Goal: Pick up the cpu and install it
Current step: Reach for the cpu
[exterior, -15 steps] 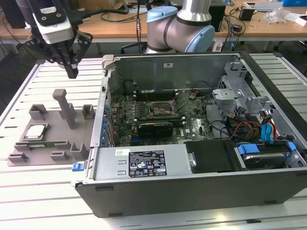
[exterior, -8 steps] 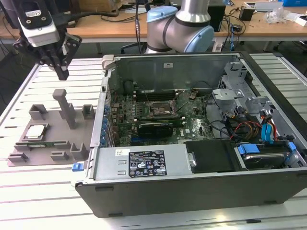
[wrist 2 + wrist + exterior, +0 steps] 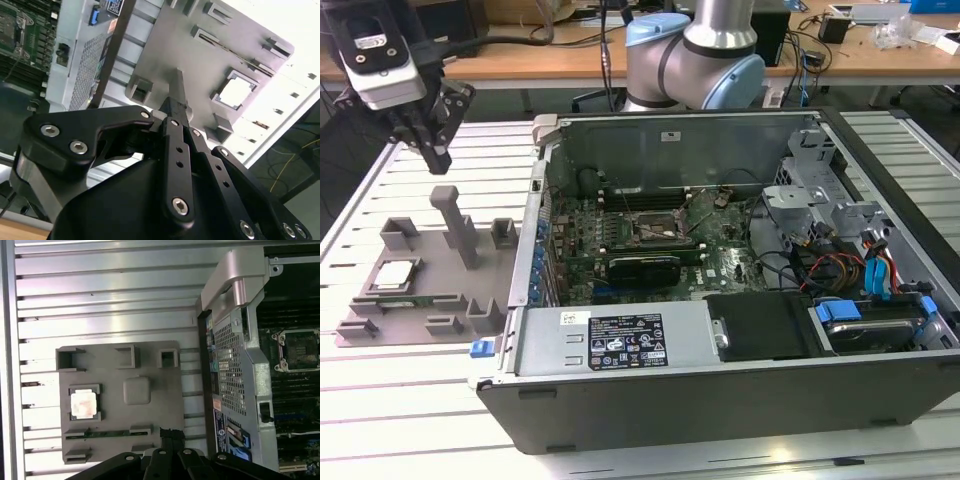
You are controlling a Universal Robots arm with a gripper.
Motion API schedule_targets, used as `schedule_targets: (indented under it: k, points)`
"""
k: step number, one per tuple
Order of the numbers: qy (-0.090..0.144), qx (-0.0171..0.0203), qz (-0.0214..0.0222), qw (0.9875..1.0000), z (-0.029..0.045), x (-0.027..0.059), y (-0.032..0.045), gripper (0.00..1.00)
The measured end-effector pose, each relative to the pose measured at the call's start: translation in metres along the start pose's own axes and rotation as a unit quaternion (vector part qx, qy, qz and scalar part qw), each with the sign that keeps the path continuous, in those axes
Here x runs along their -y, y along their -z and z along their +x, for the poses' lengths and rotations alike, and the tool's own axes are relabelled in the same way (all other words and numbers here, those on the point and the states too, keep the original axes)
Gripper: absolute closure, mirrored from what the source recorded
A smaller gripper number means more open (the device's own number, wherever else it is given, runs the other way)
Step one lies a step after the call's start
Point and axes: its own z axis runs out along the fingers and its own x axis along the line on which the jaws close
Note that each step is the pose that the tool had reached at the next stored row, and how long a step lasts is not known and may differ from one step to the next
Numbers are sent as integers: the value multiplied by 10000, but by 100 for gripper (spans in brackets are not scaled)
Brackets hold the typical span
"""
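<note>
The gripper point(image 3: 437, 158) hung over the tray point(image 3: 430, 265), with open air beneath it. A tall post point(image 3: 455, 225) stood between the cpu point(image 3: 395, 275) and the case wall point(image 3: 542, 220), and low pocket walls hemmed the chip on two sides. The case lay open on top. Inside, the socket point(image 3: 655, 228) sat between a card point(image 3: 642, 268) and loose cables point(image 3: 720, 195), seemingly clear from above.

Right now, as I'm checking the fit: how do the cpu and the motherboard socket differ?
The cpu is pale and shiny; the socket is a dark frame with metal edges. The cpu lies in the grey tray outside the computer case; the socket sits on the motherboard inside it. Both are square and lie flat.
</note>
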Motion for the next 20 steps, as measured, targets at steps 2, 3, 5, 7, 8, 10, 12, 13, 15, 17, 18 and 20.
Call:
schedule_targets:
  k: [2,3,5,7,8,10,12,13,15,17,18,20]
  points:
    - [0,0,0,10000,55,5,-27,89]
    - [0,0,0,10000,81,7,-39,89]
    - [-1,0,0,10000,152,14,-72,89]
    - [0,0,0,10000,209,19,-98,89]
    - [0,1,0,10000,234,22,-109,89]
    - [0,0,0,10000,306,28,-136,89]
    - [-1,1,0,10000,421,37,-183,89]
    - [-1,0,0,10000,465,40,-204,89]
    - [0,0,0,10000,535,42,-238,89]
    - [0,0,0,10000,582,42,-257,89]
    - [0,1,0,10000,608,42,-268,89]
    - [-1,0,0,10000,660,42,-290,89]
